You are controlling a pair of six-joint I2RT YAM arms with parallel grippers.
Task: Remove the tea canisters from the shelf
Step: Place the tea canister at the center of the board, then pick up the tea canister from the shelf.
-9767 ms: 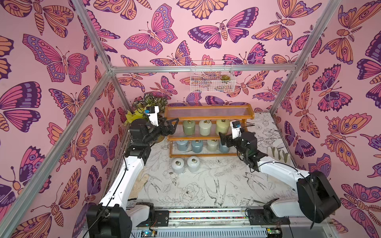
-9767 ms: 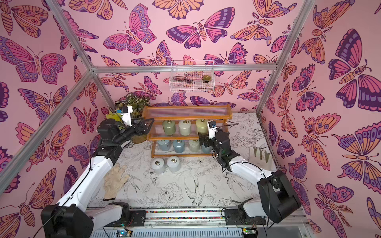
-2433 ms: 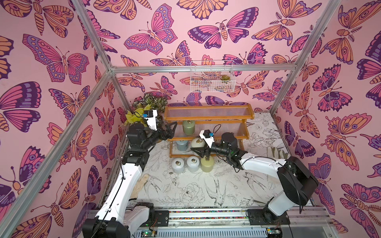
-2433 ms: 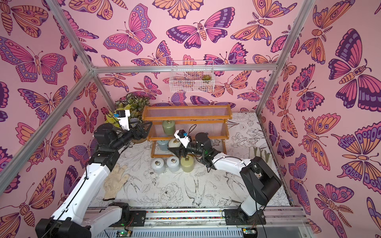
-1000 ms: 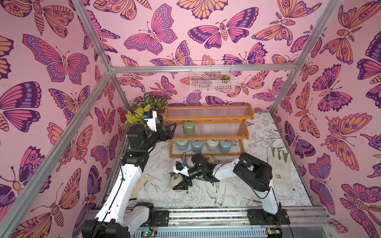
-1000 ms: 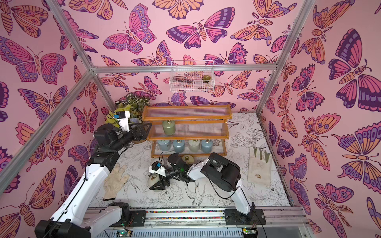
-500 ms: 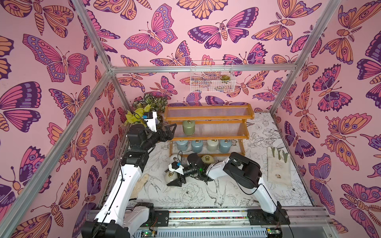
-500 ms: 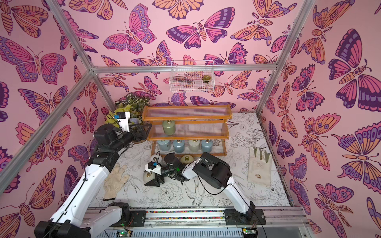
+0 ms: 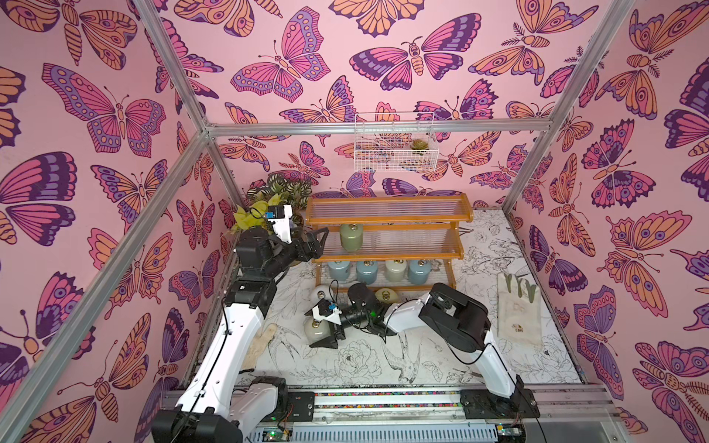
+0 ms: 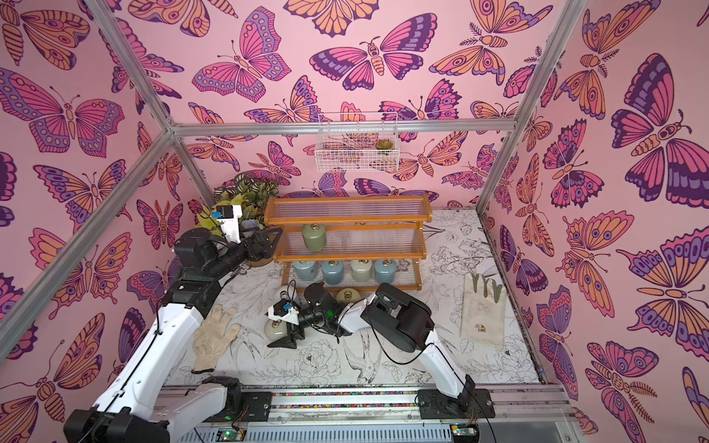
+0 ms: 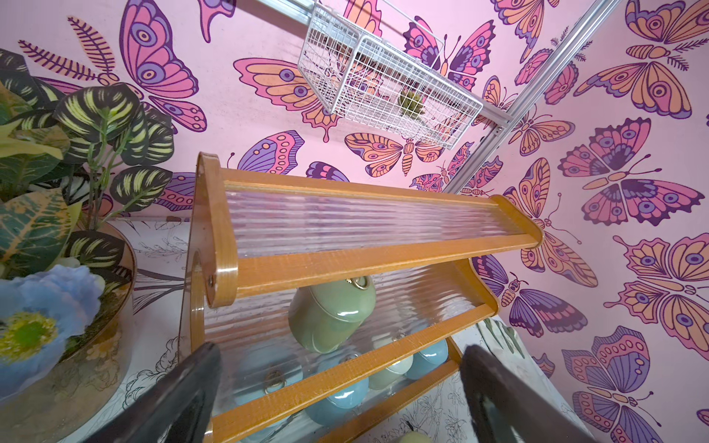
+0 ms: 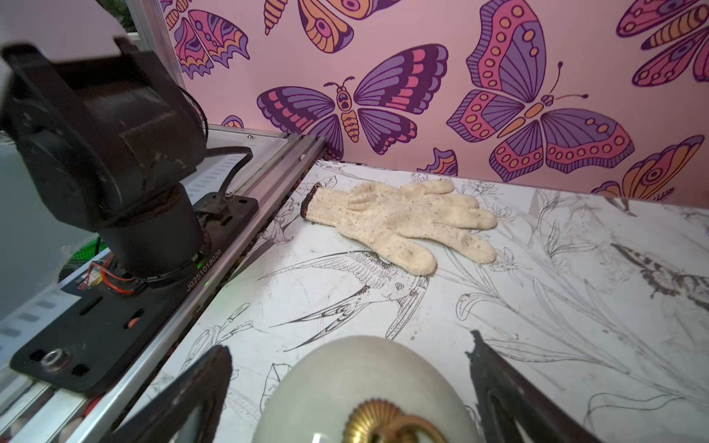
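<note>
**Pale canister [image 12: 364, 383] on worktop [image 12: 537, 307], right claw [image 12: 349, 345] released**

Its fingers [image 12: 184, 391] flank the canister without touching. The left claw [image 11: 339, 349] gapes open beside the shelf [image 11: 383, 261], which carries a sage canister [image 11: 330, 318] above four others.

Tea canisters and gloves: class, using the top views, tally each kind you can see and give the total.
Tea canisters: 8 in view, 5 on the shelf, 3 on the table; the right arm may hide more
Gloves: 2
Total: 10
</note>
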